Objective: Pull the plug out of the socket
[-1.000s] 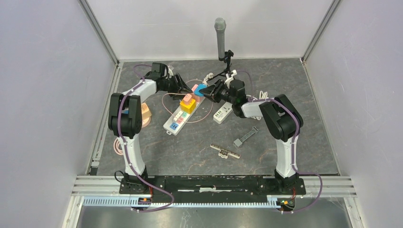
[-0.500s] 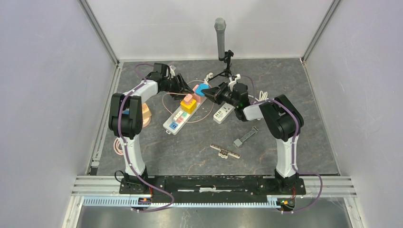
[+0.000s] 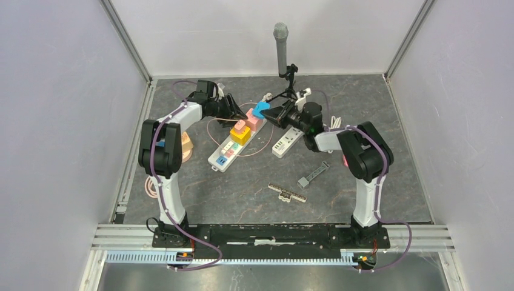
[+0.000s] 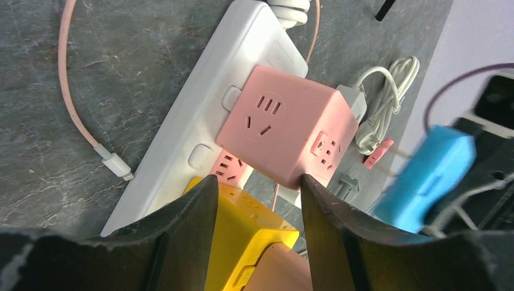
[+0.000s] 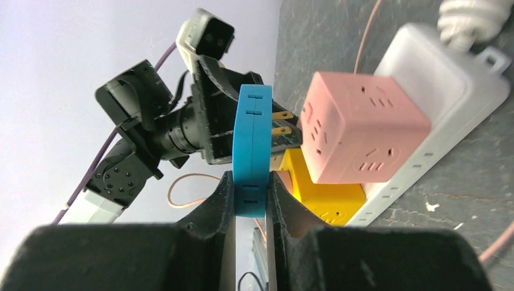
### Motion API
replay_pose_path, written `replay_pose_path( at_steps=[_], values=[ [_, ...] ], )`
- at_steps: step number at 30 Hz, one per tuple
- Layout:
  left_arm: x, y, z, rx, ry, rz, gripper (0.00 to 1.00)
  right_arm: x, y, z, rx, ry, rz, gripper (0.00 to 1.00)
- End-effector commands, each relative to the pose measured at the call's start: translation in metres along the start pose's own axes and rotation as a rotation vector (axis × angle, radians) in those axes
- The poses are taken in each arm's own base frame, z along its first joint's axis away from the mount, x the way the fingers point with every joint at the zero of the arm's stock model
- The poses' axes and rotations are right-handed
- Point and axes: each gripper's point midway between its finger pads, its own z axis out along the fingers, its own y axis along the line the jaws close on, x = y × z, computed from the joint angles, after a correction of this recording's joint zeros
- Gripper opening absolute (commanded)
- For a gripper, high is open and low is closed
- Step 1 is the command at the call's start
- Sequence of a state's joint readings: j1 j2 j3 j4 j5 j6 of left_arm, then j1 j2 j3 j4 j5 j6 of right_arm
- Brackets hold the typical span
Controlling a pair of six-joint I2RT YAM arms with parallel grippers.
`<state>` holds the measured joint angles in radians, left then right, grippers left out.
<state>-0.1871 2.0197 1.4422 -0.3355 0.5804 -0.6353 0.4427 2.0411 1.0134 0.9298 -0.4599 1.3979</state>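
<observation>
Right gripper (image 5: 250, 200) is pinched on the blue plug's (image 5: 251, 139) broad flat faces. It looks light, rigid, slick plastic, so a good hold. Prongs (image 5: 282, 121) bare, just clear of the pink cube adapter (image 5: 357, 133) on the white power strip (image 5: 460, 79). Farther off, the left gripper (image 4: 257, 179) has its jaws apart, at the pink cube; can't tell if clamped.

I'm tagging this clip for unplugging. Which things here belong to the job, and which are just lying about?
In the job: blue plug, right gripper shut on it, pink cube adapter, white power strip, left gripper open over it.
Lying about: yellow cube adapter, microphone, smaller power strip, grey clip, pink cable.
</observation>
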Motion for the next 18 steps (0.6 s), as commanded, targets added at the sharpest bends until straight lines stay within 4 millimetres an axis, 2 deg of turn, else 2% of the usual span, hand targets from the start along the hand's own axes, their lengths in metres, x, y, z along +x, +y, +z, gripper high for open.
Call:
replay_pose_path(
  at_steps=[1, 3, 6, 9, 11, 16, 18],
  values=[
    [-0.001, 0.010, -0.002, -0.107, -0.005, 0.035, 0.60, -0.043, 0.061, -0.029, -0.104, -0.091, -0.224, 0.00],
    [-0.015, -0.009, -0.010, -0.074, -0.032, 0.063, 0.62, -0.054, 0.054, -0.044, -0.051, -0.123, -0.273, 0.00],
    [-0.040, -0.041, -0.027, -0.039, -0.083, 0.127, 0.66, -0.068, 0.024, -0.061, 0.078, -0.153, -0.285, 0.00],
    [-0.056, -0.064, -0.044, -0.016, -0.130, 0.164, 0.71, -0.077, -0.008, -0.076, 0.206, -0.155, -0.278, 0.00],
    [-0.064, -0.076, -0.054, -0.005, -0.150, 0.200, 0.74, -0.086, -0.019, -0.092, 0.249, -0.192, -0.291, 0.00],
    [-0.077, -0.077, -0.080, -0.086, -0.198, 0.246, 0.78, -0.128, -0.046, -0.141, 0.412, -0.271, -0.321, 0.00],
    [-0.081, -0.071, -0.090, -0.123, -0.232, 0.254, 0.81, -0.144, -0.050, -0.164, 0.428, -0.322, -0.316, 0.00]
  ],
)
